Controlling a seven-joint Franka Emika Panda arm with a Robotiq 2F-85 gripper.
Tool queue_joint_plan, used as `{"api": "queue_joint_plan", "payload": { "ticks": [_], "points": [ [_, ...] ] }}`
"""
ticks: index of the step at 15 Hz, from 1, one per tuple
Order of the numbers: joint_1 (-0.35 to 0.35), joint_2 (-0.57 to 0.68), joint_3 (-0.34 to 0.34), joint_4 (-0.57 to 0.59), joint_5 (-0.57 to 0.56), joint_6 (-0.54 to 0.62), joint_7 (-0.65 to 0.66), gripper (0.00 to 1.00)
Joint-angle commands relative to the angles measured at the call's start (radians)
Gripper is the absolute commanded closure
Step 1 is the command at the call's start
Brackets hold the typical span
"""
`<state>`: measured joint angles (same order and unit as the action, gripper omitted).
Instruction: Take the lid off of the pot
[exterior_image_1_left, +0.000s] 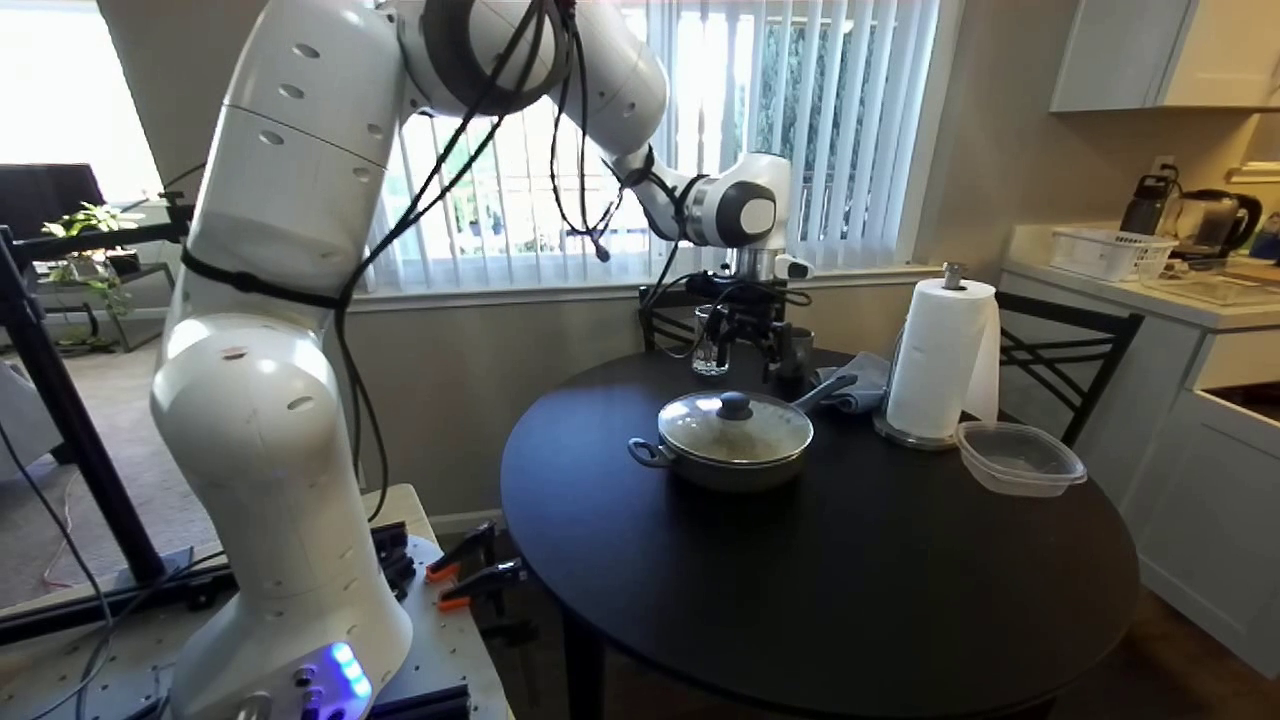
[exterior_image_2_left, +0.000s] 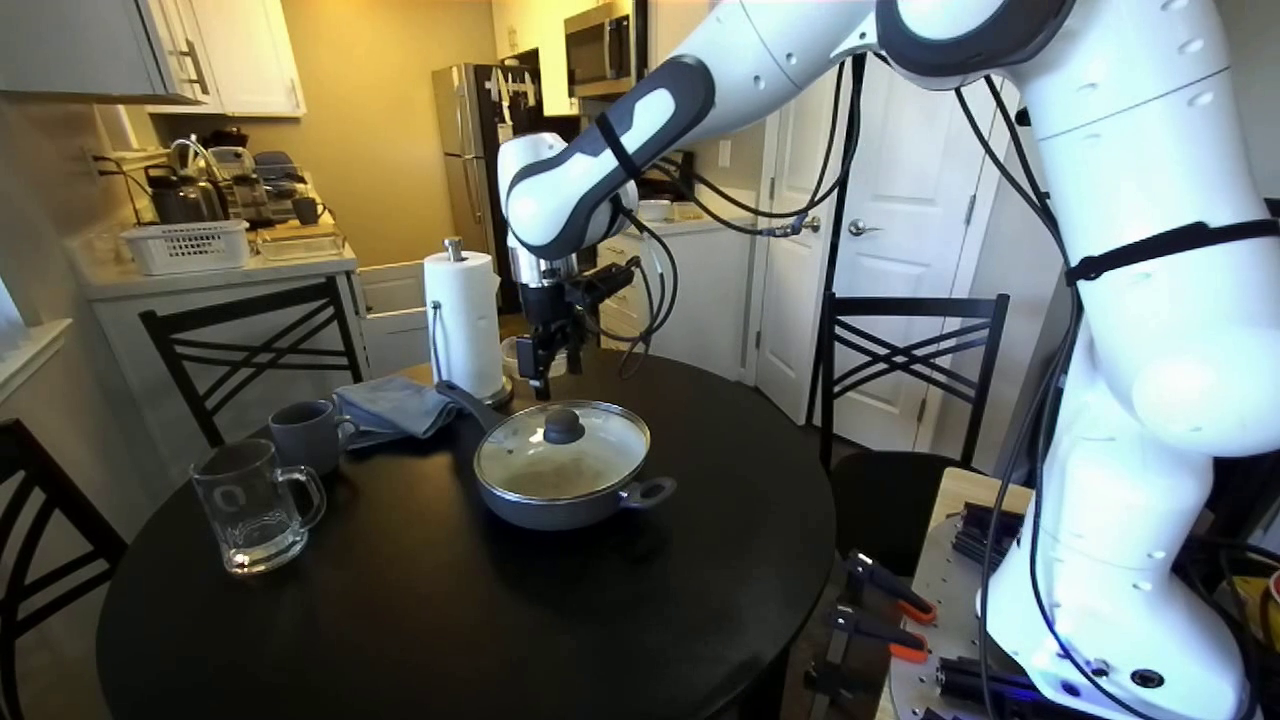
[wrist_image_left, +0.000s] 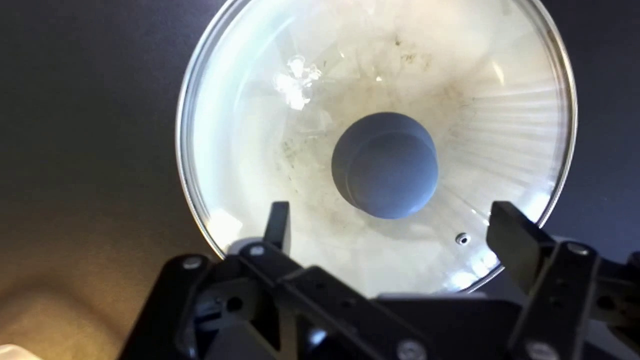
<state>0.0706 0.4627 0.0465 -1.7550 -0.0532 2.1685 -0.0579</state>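
The lid (exterior_image_1_left: 735, 443) is clear glass with a metal rim and a dark round knob (exterior_image_1_left: 735, 405). It sits on the pot (exterior_image_1_left: 736, 478) and also shows in an exterior view (exterior_image_2_left: 560, 470). The pot (exterior_image_2_left: 555, 515) is low and grey, with a long handle (exterior_image_2_left: 468, 404) and a short loop handle (exterior_image_2_left: 648, 492). My gripper (wrist_image_left: 390, 204) is open and empty above the lid. In the wrist view the knob (wrist_image_left: 390, 170) appears between and slightly beyond the spread fingertips, not touched. In both exterior views the gripper (exterior_image_1_left: 745, 365) hangs above the lid.
A paper-towel roll (exterior_image_1_left: 940, 360) stands beyond the long handle, beside a clear plastic container (exterior_image_1_left: 1020, 462). A folded blue-grey cloth (exterior_image_2_left: 395, 408), a grey mug (exterior_image_2_left: 303, 437) and a glass mug (exterior_image_2_left: 250, 510) are on the round dark table (exterior_image_2_left: 450, 630). Chairs stand around it.
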Motion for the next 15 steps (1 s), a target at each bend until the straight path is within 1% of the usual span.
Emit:
{"api": "queue_joint_plan", "payload": {
  "ticks": [1,5,10,15],
  "points": [
    [-0.001,0.092,0.023,0.106,0.020,-0.032,-0.029,0.00],
    [0.002,0.139,0.032,0.147,0.021,-0.048,-0.013,0.00],
    [0.003,0.138,0.029,0.126,0.027,-0.093,0.005,0.00],
    [0.001,0.130,0.025,0.111,0.028,-0.105,0.017,0.00]
  ]
}}
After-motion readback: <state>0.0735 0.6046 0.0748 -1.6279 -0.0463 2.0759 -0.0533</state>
